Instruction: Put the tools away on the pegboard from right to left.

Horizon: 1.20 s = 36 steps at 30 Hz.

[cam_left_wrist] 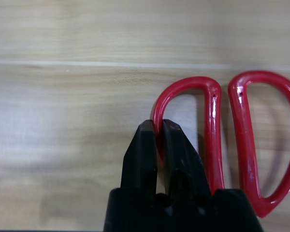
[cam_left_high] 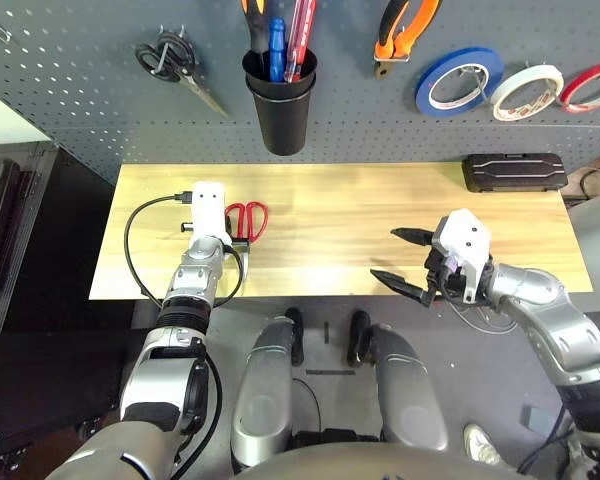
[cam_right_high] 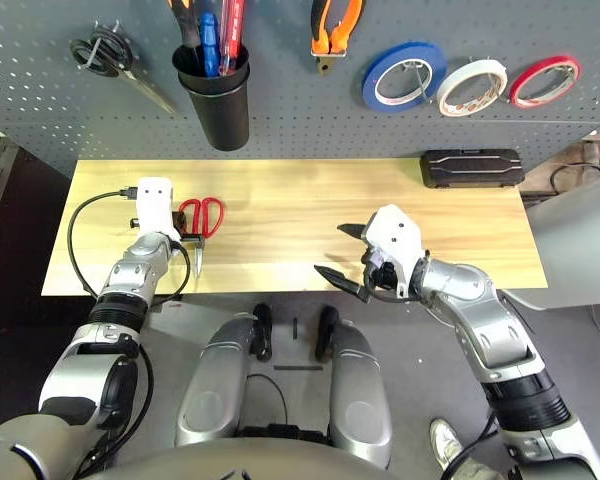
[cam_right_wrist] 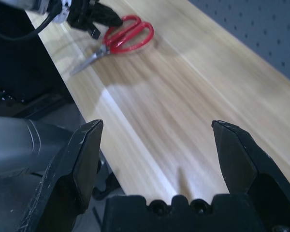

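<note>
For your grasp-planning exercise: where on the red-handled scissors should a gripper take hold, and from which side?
Grip a handle loop. The red-handled scissors lie flat on the table, loops toward the pegboard, blades toward the robot. The left gripper is already pinched on the rim of the loop on the robot's left, reaching from the near edge. That thin, raised rim probably suits two fingers better than the flat blades.

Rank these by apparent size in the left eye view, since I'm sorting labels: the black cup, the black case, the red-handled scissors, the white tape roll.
1. black cup and black case: close in area, unsure which leads
2. white tape roll
3. red-handled scissors, partly hidden by the left gripper
</note>
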### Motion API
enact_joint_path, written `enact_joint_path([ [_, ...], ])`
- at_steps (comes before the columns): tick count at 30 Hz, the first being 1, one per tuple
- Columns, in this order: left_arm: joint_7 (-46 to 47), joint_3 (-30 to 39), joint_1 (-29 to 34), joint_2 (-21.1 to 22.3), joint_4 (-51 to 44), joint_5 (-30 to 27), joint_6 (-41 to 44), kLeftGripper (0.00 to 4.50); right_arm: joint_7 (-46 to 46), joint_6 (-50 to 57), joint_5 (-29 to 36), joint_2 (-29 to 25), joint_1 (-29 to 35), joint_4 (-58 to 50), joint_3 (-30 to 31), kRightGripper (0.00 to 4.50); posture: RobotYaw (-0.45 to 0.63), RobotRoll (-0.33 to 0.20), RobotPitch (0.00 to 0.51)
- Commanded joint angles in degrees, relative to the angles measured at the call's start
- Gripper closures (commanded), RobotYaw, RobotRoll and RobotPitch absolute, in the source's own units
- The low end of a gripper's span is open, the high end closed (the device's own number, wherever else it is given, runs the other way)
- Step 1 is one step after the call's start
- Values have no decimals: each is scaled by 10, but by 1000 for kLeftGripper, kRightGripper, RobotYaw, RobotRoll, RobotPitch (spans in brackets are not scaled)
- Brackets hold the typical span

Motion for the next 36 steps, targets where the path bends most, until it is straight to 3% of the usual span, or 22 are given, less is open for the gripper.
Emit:
enact_joint_path([
  [1,-7,19,49,-16,-127,-37,14,4470,9,-38,3,16,-5,29,4,0,118,0,344],
  [10,19,64,127,-43,-371,-90,41,4470,48,-147,38,62,-36,101,-19,0,223,0,320],
  [15,47,85,138,-49,-456,-104,61,4470,79,-225,82,95,-47,130,-45,0,267,0,312],
  [22,74,117,89,-33,-513,-130,109,4470,115,-312,114,132,-68,166,-59,0,293,0,303],
  [36,89,156,-58,26,-535,-199,192,4470,122,-382,101,166,-85,224,-51,0,279,0,266],
])
